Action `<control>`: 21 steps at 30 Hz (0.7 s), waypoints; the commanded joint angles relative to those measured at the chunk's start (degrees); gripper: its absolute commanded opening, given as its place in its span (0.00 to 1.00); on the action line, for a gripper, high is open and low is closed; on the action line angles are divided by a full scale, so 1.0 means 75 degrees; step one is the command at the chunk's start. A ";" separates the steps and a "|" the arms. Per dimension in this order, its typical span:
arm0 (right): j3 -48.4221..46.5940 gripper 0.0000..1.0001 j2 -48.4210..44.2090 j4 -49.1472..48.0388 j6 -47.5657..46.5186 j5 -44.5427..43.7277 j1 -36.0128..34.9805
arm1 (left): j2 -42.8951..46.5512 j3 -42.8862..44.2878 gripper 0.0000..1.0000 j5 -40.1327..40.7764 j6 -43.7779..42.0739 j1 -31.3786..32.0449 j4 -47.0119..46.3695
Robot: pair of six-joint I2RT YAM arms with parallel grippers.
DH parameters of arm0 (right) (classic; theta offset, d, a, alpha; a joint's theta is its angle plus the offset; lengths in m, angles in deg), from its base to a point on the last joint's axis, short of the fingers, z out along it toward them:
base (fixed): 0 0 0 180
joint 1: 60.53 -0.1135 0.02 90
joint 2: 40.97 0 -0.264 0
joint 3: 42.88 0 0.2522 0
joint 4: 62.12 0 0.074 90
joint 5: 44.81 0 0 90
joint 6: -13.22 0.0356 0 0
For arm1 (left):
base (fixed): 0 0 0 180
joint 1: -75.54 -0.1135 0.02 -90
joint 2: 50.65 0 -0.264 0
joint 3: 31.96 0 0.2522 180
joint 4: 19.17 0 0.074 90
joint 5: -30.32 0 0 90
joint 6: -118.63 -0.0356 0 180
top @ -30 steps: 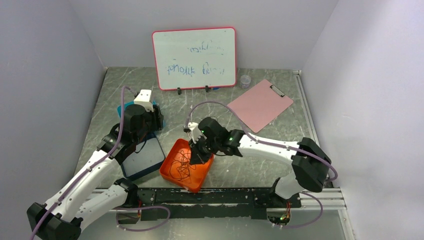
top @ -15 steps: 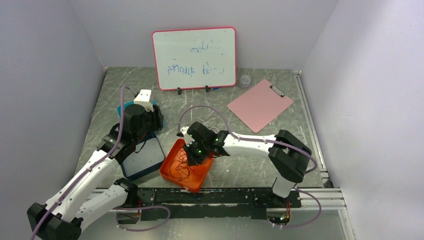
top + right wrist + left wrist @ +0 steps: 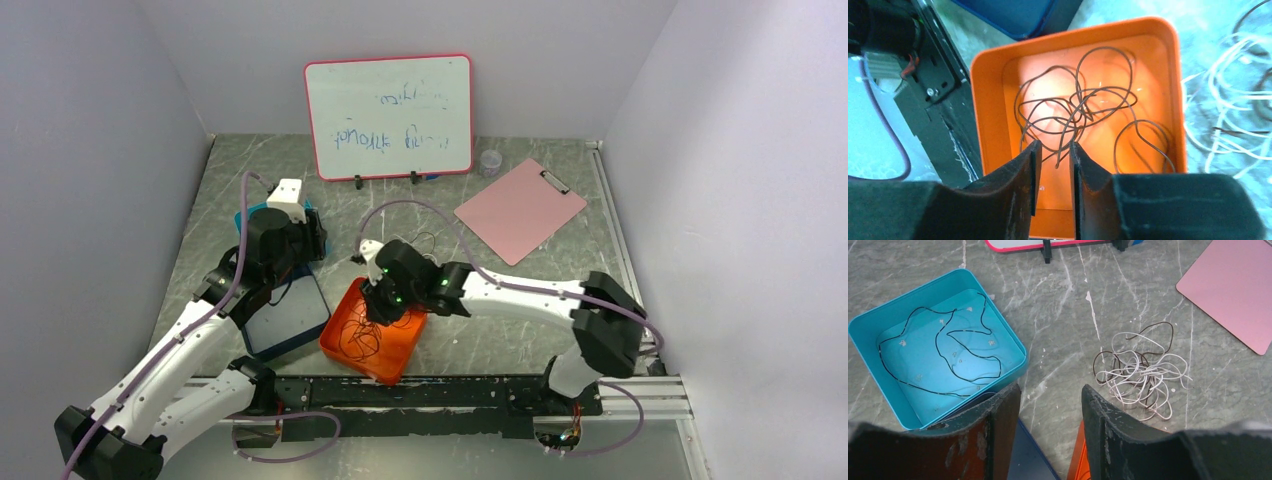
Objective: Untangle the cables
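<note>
Grey marbled tbl [image 3: 520,330], cable tangle [image 3: 1140,375], pale walls [image 3: 90,150]

My black right pincer [image 3: 1053,147]; a dark brown thin cable [image 3: 1083,95] in the orange plastic tray [image 3: 990,115]; a thin black cord [image 3: 943,347] in the teal plastic box [image 3: 998,315]; white-and-brown tangled cords [image 3: 1140,372] on the grey, white-veined table [image 3: 1058,315].

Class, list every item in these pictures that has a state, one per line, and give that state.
Left gripper: open, empty.
Right gripper: slightly open above orange tray.
Dark cable: looped, lying in orange tray.
Teal tray: holds black cable, loose.
Pile: white and dark cables tangled, on table.
Whiteboard: upright.
Clipboard: lying flat.
</note>
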 commanded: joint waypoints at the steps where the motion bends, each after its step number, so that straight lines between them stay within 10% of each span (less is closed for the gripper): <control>1: -0.0162 0.34 -0.0793 -0.0036 0.0024 -0.0829 -0.0017 | 0.0086 -0.0055 0.54 -0.0023 0.0046 -0.0128 -0.0184; 14: -0.0027 0.43 -0.1693 0.0298 0.0584 -0.3597 0.0314 | -0.0167 -0.0041 0.55 -0.0598 -0.0029 -0.0201 -0.0263; 21: 0.0625 0.43 -0.1849 0.0118 0.1268 -0.3510 0.2037 | -0.0602 0.0094 0.55 -0.1402 -0.0044 -0.0192 -0.0333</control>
